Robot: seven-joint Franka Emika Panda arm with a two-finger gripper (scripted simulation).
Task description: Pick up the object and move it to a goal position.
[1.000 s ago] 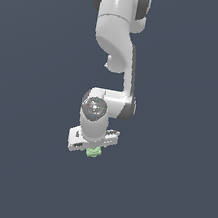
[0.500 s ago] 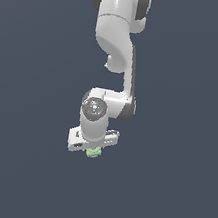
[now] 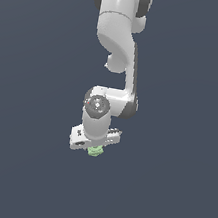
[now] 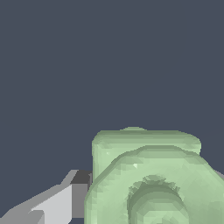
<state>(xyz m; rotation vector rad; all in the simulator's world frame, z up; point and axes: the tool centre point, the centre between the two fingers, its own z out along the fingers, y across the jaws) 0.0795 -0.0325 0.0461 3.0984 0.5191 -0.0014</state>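
The object [image 3: 94, 151] is a small pale-green blocky piece with a round ring-like knob. In the exterior view it peeks out just below my white gripper [image 3: 94, 148], which points straight down over it. In the wrist view the object [image 4: 148, 175] fills the near part of the picture, ring knob facing the camera, with one grey finger [image 4: 57, 203] right against its side. The other finger is hidden behind the piece. The gripper is shut on the object.
The white arm [image 3: 115, 41] comes down from the exterior view's top. A plain dark grey surface [image 3: 167, 192] lies all around, with nothing else on it in view.
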